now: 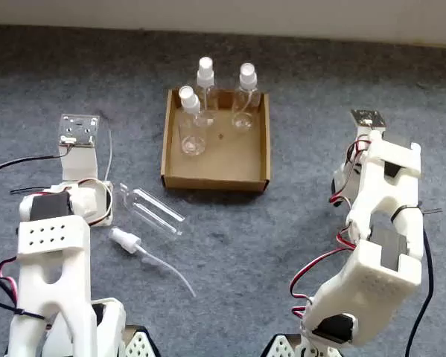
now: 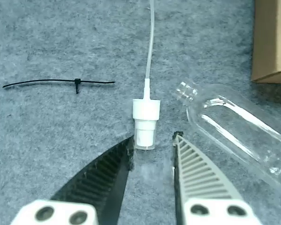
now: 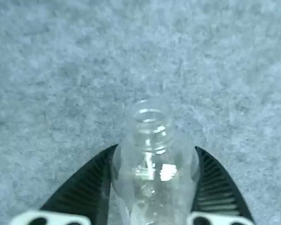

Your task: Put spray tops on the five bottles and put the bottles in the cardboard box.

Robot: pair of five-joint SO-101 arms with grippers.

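The high view looks steeply down over the table (image 1: 282, 216) toward the box (image 1: 215, 182). Both wrist views look close down at the table. The left shares the spray top (image 2: 146, 119) and lying bottle (image 2: 234, 126) with the high view.

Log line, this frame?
left gripper: open around white spray top; right gripper: holding clear uncapped plastic bottle; brown cardboard box: three capped bottles

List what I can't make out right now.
Clear plastic bottle in the right tool: base cut by right wrist view's edge.
Lying clear plastic bottle: base cut by left wrist view's edge.
White spray tops in brown cardboard box: tightness too small, high view.
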